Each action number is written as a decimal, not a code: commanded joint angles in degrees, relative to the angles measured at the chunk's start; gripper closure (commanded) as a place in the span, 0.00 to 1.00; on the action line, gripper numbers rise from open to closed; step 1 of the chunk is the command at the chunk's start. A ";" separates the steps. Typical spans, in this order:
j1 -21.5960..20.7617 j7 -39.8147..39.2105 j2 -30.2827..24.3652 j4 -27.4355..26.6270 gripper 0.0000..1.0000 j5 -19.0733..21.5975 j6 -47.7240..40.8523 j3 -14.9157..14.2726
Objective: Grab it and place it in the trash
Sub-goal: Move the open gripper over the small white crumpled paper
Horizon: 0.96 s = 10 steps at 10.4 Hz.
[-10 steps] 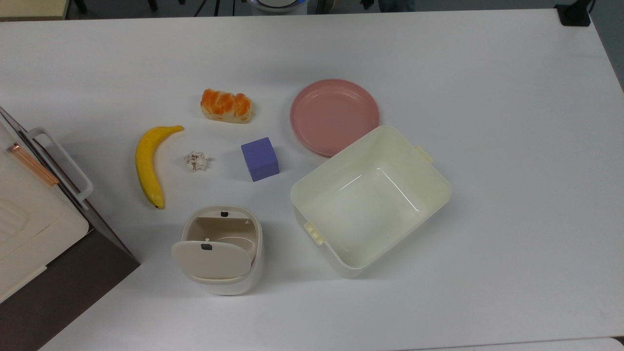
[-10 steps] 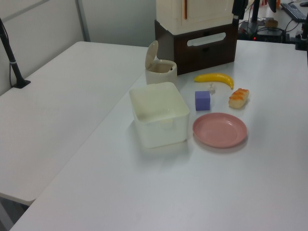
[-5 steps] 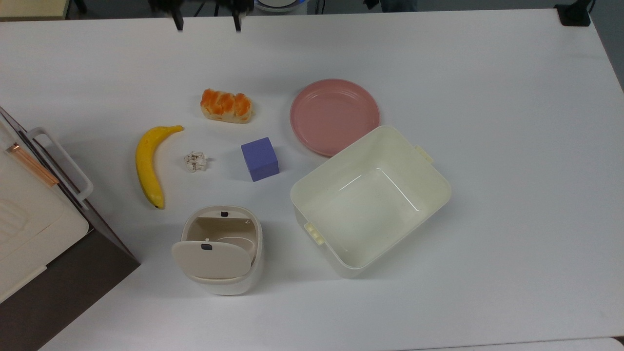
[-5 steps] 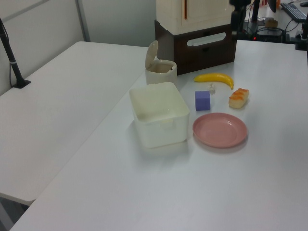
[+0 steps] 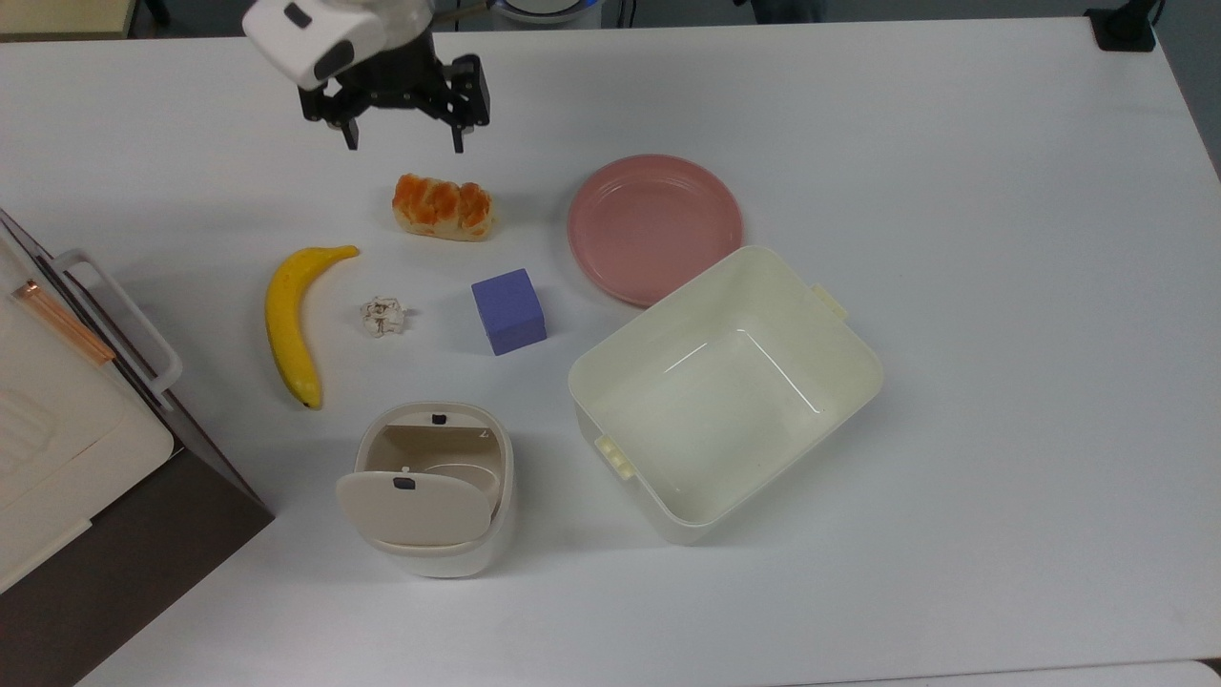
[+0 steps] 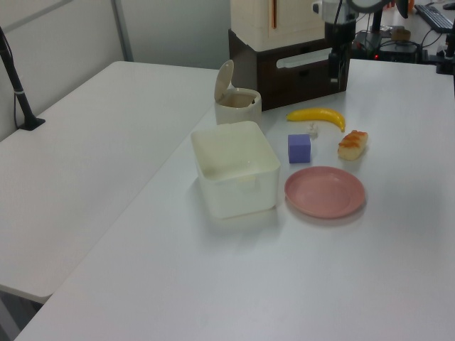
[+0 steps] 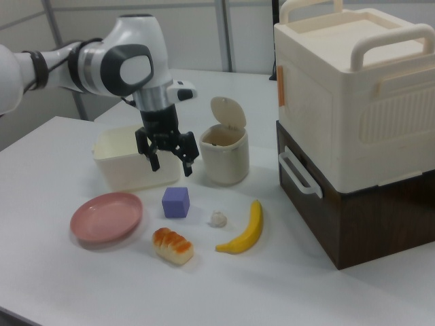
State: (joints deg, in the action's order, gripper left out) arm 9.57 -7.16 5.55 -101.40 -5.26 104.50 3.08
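Top view: we are hovering with fingers (image 5: 406,141) spread apart, holding nothing; paper wad (image 5: 383,316) is sitting on the counter (image 5: 954,191) past the bread (image 5: 444,206), risking clipping banana (image 5: 291,320) beside it.

Off-white paper wad (image 5: 383,316), purple cube (image 5: 508,311), pink plate (image 5: 654,227), yellow banana (image 5: 289,322).
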 commanded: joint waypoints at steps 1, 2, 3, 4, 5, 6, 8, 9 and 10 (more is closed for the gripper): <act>0.79 0.92 0.52 -3.62 0.00 -2.46 5.96 -0.18; 1.23 0.92 0.69 -4.24 0.00 -2.90 7.38 -0.26; 1.85 0.66 1.04 -4.68 0.00 -3.87 8.17 -0.35; 2.46 0.83 2.26 -5.38 0.00 -4.31 10.09 -0.35; 2.47 1.01 4.10 -5.74 0.00 -5.01 11.94 -0.44; 2.47 1.09 6.38 -5.39 0.00 -6.76 13.00 -0.35; 2.47 2.06 9.99 -5.12 0.00 -8.70 14.94 -0.44; 2.38 2.24 11.66 -4.60 0.00 -8.80 16.43 -0.44; 2.29 2.50 13.51 -3.64 0.00 -9.06 16.88 -0.44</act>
State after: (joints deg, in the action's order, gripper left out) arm 12.38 -6.34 16.32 -106.06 -12.88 119.25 2.82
